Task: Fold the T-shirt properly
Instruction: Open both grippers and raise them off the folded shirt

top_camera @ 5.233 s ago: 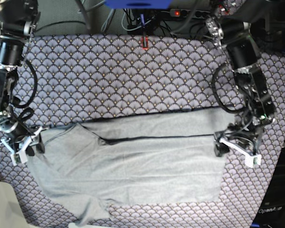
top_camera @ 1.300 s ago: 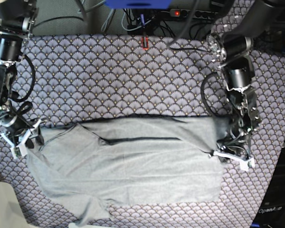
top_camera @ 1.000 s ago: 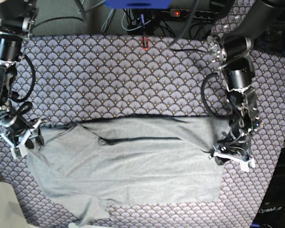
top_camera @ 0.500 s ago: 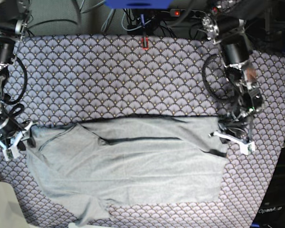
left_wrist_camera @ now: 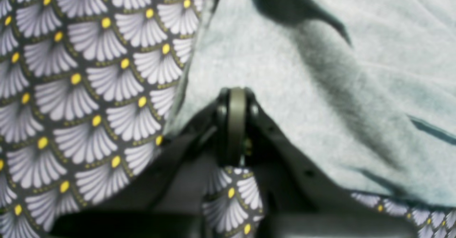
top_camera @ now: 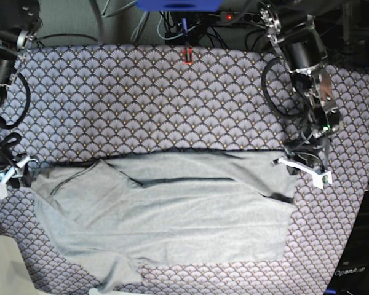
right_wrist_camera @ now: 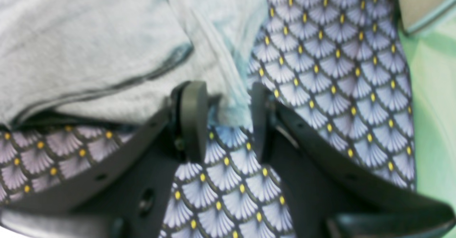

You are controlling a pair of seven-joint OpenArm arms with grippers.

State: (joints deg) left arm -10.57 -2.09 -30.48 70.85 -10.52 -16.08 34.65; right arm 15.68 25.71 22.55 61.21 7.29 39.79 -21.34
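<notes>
Both arms hover near the side edges of the T-shirt (top_camera: 166, 212), which lies flat across the near half of the purple-grey scallop-patterned table cloth (top_camera: 154, 98). On the scene's right, the left gripper (left_wrist_camera: 233, 124) has its fingers pressed fully together at the shirt's edge; the wrist view suggests a pinch on the hem, though whether cloth is truly caught cannot be told. On the scene's left, the right gripper (right_wrist_camera: 222, 120) stands with fingers (right_wrist_camera: 192, 118) partly spread, the shirt's grey corner below them, not yet clamped.

The step in hand appears to be taking hold of the shirt's two side corners ahead of a fold. The next move likely calls for the right gripper to finish closing on its corner, then the left one opening again.

At the scene's near-right corner, pale lettering (top_camera: 349, 271) on dark equipment is too small to read surely.
</notes>
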